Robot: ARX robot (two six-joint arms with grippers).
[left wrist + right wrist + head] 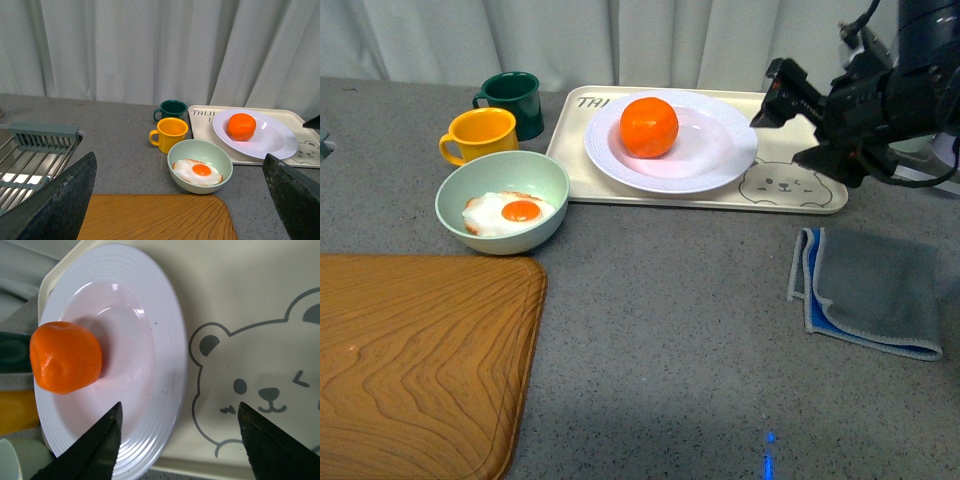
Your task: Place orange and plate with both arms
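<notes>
The orange (649, 126) lies on the white plate (715, 160), which rests on the cream bear tray (790, 195). My right gripper (790, 125) hovers open above the plate's right rim. In the right wrist view its open gripper (180, 412) spans the plate's rim (170, 365), with the orange (65, 357) further in on the plate and one black fingertip (107, 432) over the rim. My left gripper (177, 167) is open and empty, held back from the table; the orange (241, 126) and plate (270, 142) show far off in its view.
A pale green bowl (535, 175) with a fried egg (510, 212) sits left of the tray. A yellow mug (480, 135) and a green mug (512, 100) stand behind it. A wooden board (420, 360) lies front left, a grey cloth (875, 290) right. A dish rack (30, 155) shows in the left wrist view.
</notes>
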